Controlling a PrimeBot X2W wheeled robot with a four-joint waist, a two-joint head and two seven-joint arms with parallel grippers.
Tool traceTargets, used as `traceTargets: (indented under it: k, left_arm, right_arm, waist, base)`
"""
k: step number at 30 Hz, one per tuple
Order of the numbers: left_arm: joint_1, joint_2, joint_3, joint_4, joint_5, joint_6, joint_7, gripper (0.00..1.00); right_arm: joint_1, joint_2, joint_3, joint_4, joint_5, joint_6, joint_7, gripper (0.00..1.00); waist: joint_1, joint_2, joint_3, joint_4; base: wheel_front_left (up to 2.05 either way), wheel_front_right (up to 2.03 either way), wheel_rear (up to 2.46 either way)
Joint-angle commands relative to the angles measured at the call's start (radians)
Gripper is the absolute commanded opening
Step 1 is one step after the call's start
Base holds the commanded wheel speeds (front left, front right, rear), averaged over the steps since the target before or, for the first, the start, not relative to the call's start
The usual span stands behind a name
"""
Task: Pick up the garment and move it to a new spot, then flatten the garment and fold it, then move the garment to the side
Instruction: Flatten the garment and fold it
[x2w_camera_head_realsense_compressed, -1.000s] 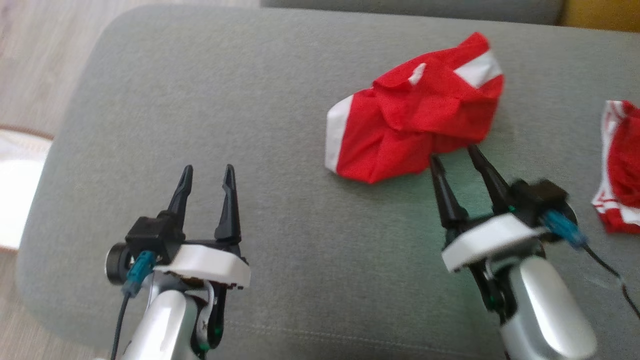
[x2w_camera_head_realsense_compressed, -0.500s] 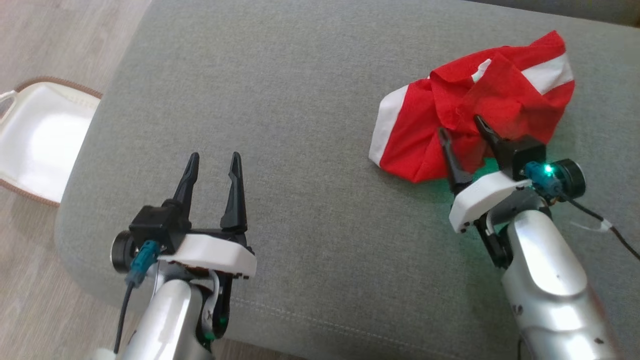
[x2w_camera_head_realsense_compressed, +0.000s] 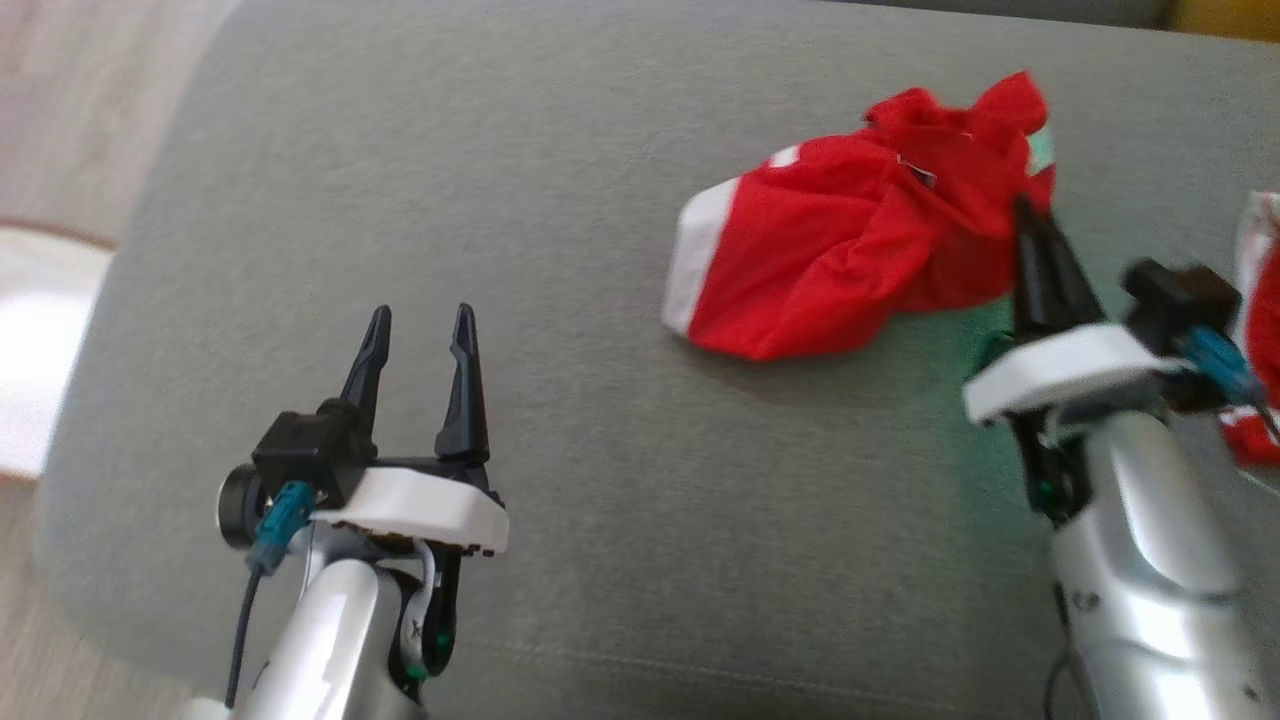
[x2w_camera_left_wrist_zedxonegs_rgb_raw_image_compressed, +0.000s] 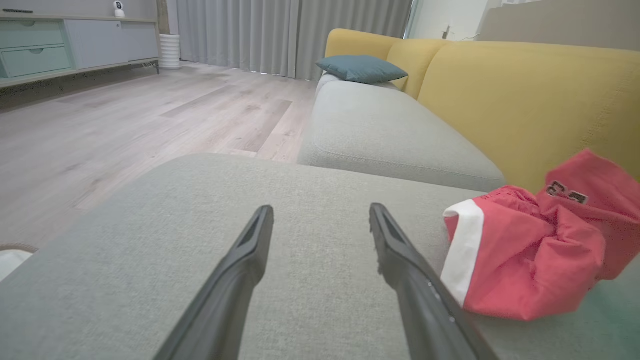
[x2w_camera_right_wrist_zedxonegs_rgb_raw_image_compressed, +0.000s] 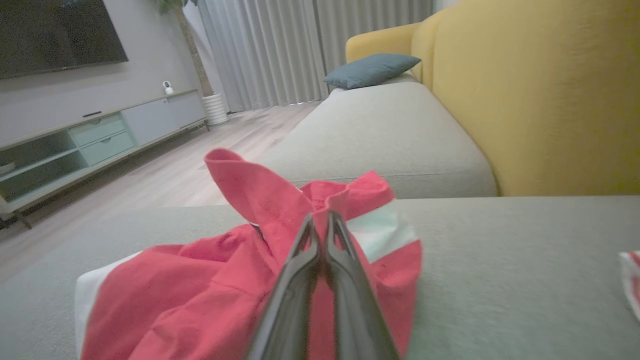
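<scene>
Leftmost: left gripper (x2w_camera_head_realsense_compressed: 421, 314) low over the grey cushion (x2w_camera_head_realsense_compressed: 600, 150), fingers spread apart, nothing between them. Right of centre, toward the cushion's far side: the garment (x2w_camera_head_realsense_compressed: 830, 270), red with white bands, crumpled in a heap on the cushion, its right end bunched upward. Right gripper (x2w_camera_head_realsense_compressed: 1026, 215) at that raised end, fingers clenched together on a fold of the red cloth. Far right: second red-and-white cloth (x2w_camera_head_realsense_compressed: 1262, 330), cut off by the frame edge, lying apart from the garment.
</scene>
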Motion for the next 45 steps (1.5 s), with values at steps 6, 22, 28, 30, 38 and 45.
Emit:
traceTargets:
  k: [6,22,28,30,38,45]
  left_arm:
    - [-0.03,0.003,0.036,-0.025,0.004,-0.004,-0.012,1.0]
    - [-0.021,0.003,0.053,-0.008,0.015,-0.014,-0.012,1.0]
    - [-0.02,0.003,0.051,-0.009,0.012,-0.015,-0.012,1.0]
    - [-0.019,0.003,0.05,-0.009,0.011,-0.015,-0.012,1.0]
    - [-0.022,0.003,0.041,0.006,-0.014,-0.026,-0.012,1.0]
    - [-0.14,0.003,-0.044,0.135,-0.037,-0.096,0.024,1.0]
  right_arm:
    - [0.08,0.004,-0.084,-0.097,0.016,0.007,0.02,0.0]
    - [0.21,0.004,-0.139,-0.105,0.086,0.007,0.027,1.0]
    - [0.286,0.004,0.032,-0.191,0.146,0.007,-0.01,1.0]
    - [0.315,0.004,0.068,-0.224,0.149,0.007,-0.017,1.0]
    - [0.362,0.004,0.096,-0.313,0.144,0.007,-0.019,1.0]
    - [0.333,0.004,0.079,-0.381,0.138,0.007,0.001,1.0]
  waist:
    - [0.0,0.0,-0.019,-0.101]
    - [0.0,0.0,-0.041,-0.231]
    - [0.0,0.0,-0.053,-0.255]
    - [0.0,0.0,-0.055,-0.257]
    - [0.0,0.0,-0.055,-0.265]
    - [0.0,0.0,-0.019,-0.301]
  base:
    - [0.0,0.0,0.0]
    - [0.0,0.0,0.0]
    - [0.0,0.0,0.0]
    - [0.0,0.0,0.0]
    - [0.0,0.0,0.0]
    - [0.0,0.0,0.0]
